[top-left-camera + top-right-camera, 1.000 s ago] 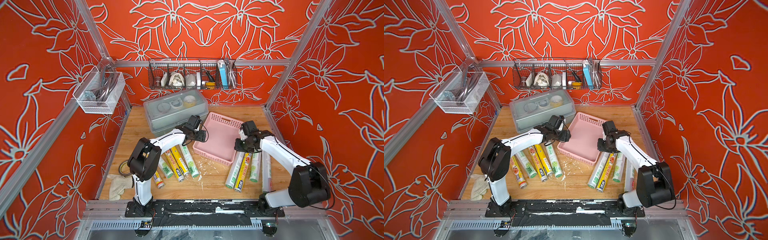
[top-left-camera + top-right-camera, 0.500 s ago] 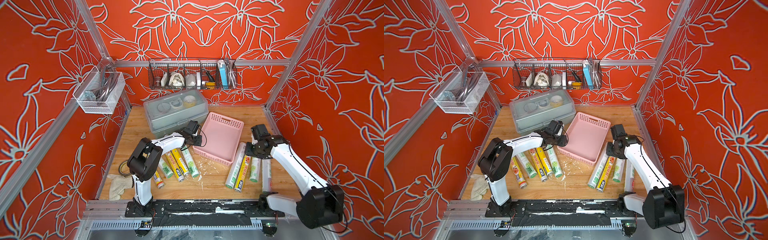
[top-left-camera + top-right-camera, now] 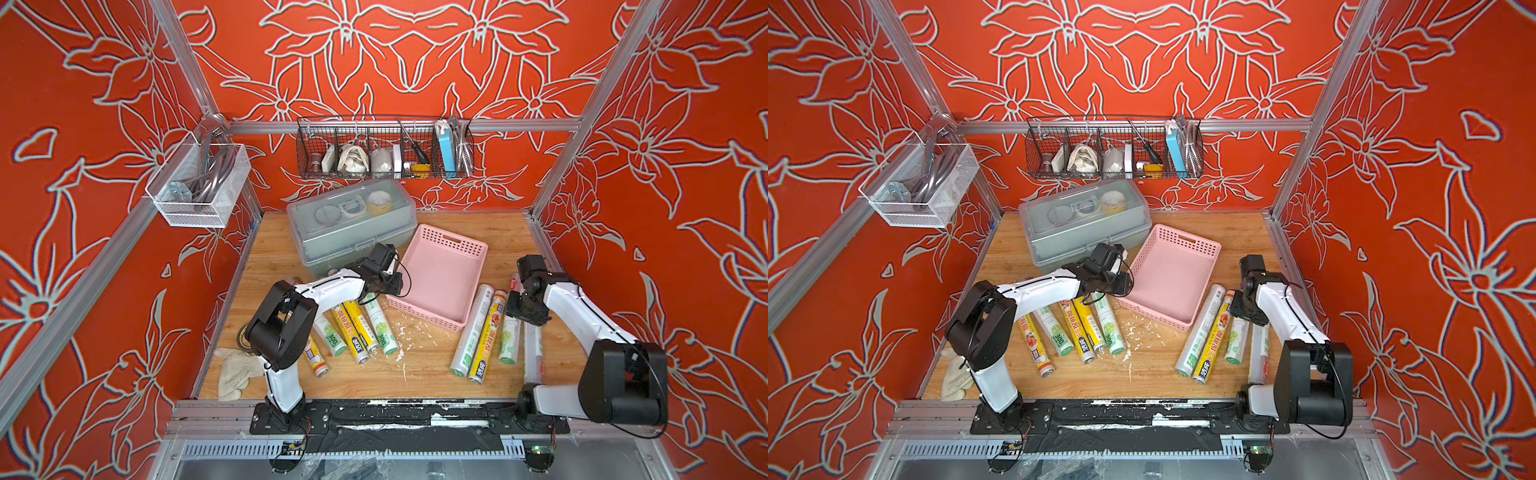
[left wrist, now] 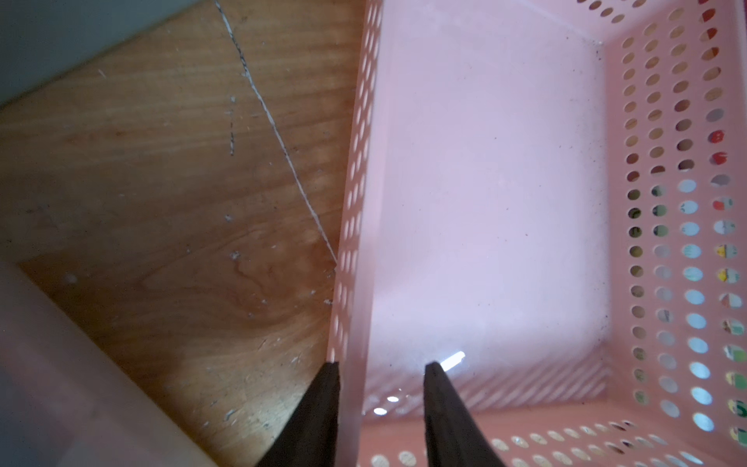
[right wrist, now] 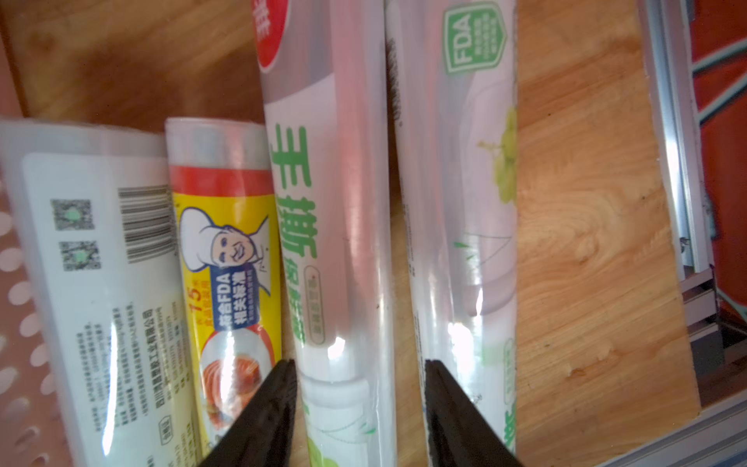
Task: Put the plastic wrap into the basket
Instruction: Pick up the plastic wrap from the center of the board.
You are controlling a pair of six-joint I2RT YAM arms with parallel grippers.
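Straddled basket (image 3: 457,240) wall with left gripper (image 4: 380,364); straddled one roll with right gripper (image 5: 357,362).

Closed left jaws partly around basket's near-left perforated wall, one finger outside over wooden table (image 3: 436,374), one inside over pink floor. Kept right jaws partly open around white-green roll (image 5: 343,242): one finger touching it, gap at the other, no squeeze seen, nothing lifted. Saw all wrap rolls (image 3: 361,328) flat on table, outside basket. Logged one batch near-left of basket, partly under left arm. Logged second batch (image 3: 473,332) to right of basket, with its leftmost roll just beside basket's right wall and right gripper low over its far ends. Noted basket mid-table, just right of grey lidded box (image 3: 345,232).
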